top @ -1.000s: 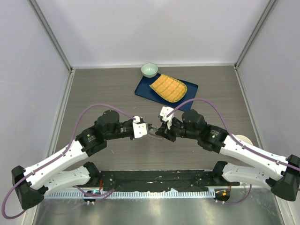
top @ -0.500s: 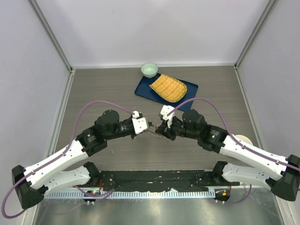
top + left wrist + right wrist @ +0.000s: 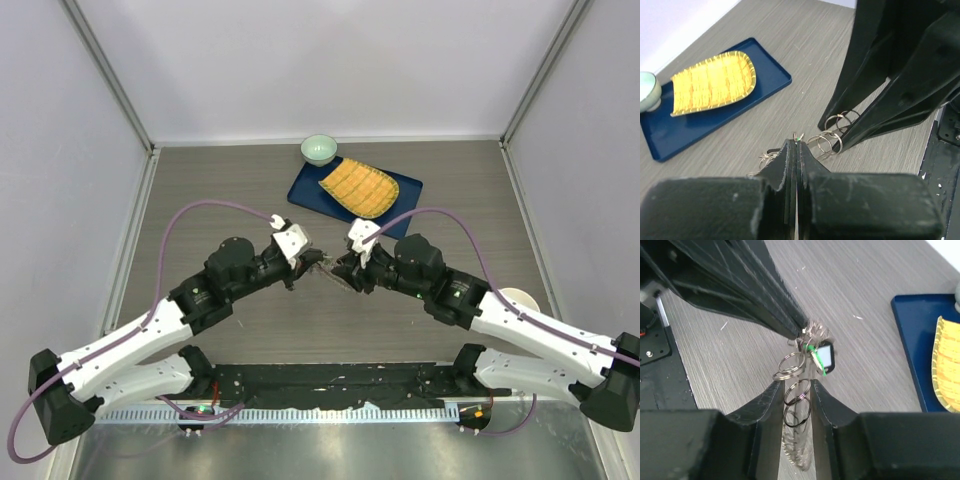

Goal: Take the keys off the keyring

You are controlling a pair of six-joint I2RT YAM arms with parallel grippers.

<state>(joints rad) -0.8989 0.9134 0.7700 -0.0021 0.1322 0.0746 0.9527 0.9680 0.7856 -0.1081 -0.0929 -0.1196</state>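
Observation:
A bunch of silvery keys and small split rings (image 3: 326, 268) hangs between my two grippers above the table's middle. My left gripper (image 3: 312, 262) is shut on its top: a thin metal edge and a green bit poke out of the closed fingertips (image 3: 796, 142). Loose split rings (image 3: 826, 143) dangle beside them. In the right wrist view a black tag with a white face (image 3: 826, 356) and a green key head (image 3: 815, 352) hang under the left fingers (image 3: 765, 300). My right gripper (image 3: 794, 384) stands open. Two rings (image 3: 799, 400) and a toothed silvery key (image 3: 800, 452) sit in its gap. The large keyring itself is not distinguishable.
A blue tray (image 3: 305, 190) holding a yellow woven mat (image 3: 358, 187) lies behind the grippers, with a pale green bowl (image 3: 319, 149) at its far corner. A white round object (image 3: 520, 296) sits by the right arm. Walls close in the table on three sides.
My left gripper has shut on the bunch, then turned toward the tray. The right gripper's jaws have widened around the rings.

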